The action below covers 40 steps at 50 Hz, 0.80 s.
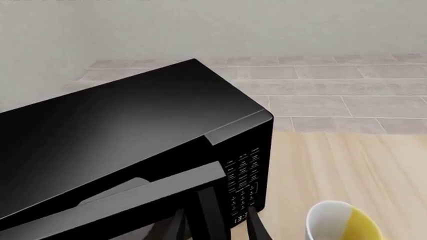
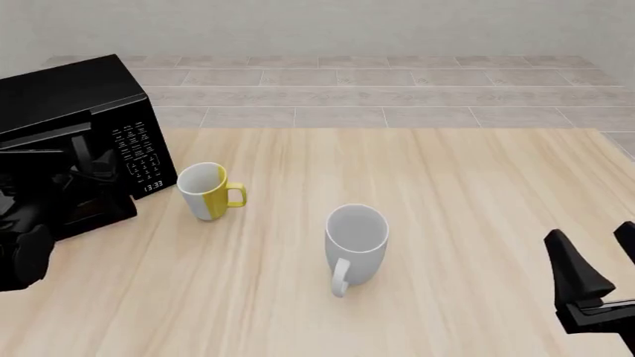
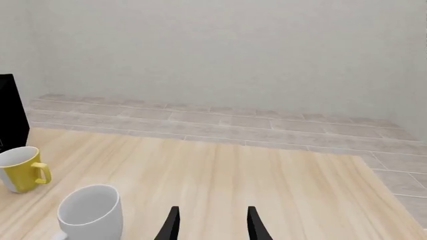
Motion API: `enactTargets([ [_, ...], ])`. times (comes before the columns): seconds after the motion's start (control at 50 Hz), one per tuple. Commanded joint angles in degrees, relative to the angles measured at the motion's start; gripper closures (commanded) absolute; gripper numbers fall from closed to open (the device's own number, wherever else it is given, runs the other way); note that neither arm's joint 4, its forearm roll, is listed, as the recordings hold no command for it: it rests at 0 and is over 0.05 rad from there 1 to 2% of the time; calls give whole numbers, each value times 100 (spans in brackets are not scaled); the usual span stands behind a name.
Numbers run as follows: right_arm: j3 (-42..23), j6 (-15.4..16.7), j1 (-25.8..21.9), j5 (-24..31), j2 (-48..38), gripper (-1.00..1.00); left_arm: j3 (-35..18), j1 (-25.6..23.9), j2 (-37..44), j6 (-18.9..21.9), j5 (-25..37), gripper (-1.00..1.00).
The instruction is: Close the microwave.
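Note:
The microwave [image 2: 70,100] is a glossy black box at the table's far left, with its keypad panel [image 2: 139,149] and clock display facing me. It also shows in the left wrist view [image 1: 127,125], where its dark door [image 1: 133,200] stands a little ajar from the body. My left gripper [image 1: 217,227] is open, and the door's free edge sits between its fingers. In the front view the left gripper [image 2: 88,160] is dark against the door and hard to make out. My right gripper [image 2: 595,268] is open and empty at the near right, and its fingers show in the right wrist view [image 3: 212,227].
A yellow-and-white mug [image 2: 208,190] stands just right of the microwave, close to the keypad corner. A white mug [image 2: 355,238] stands mid-table. The wooden table [image 2: 476,193] ends at a tiled floor behind.

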<state>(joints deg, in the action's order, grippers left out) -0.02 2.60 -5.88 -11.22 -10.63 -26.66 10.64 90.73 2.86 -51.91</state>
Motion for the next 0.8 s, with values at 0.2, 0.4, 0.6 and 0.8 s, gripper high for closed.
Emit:
enactTargets([
  [0.2, -2, 8, 2, 81, 98, -100, -147, 148, 549, 87, 111, -100],
  [0.4, -3, 14, -23, 82, 116, -100, -231, 191, 623, 96, 147, -100],
  [0.6, -2, -3, -12, 179, 214, -100, -305, 219, 696, 42, 206, -100],
  [0.8, -2, -34, 3, 228, 247, -100, -315, 231, 785, 66, 133, -100],
])
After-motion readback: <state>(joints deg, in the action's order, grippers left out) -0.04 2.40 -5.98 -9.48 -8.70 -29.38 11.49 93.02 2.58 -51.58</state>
